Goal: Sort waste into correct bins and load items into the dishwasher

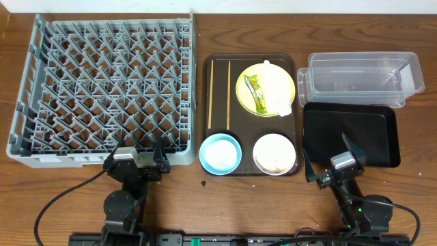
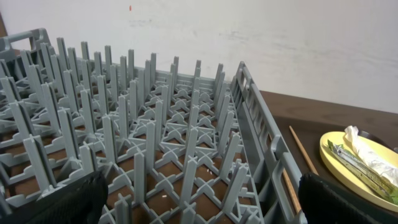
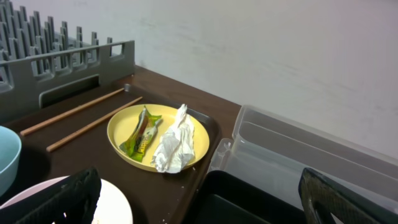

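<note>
Your left gripper (image 1: 134,161) and right gripper (image 1: 330,158) both stand wide and empty, flanking the near corners of the brown serving tray (image 1: 206,102). The wrapper (image 1: 257,94) and crumpled paper (image 1: 283,106) lie on the yellow plate (image 1: 270,76) at that tray's far right. Pinch the thin wrapper too shallowly and it may slip, or you may shove the plate toward the chopsticks (image 1: 229,94).

blue bowl (image 3: 7,157): cut by L edge, R wrist view
yellow plate (image 2: 341,158): cut by R edge, L wrist view
</note>
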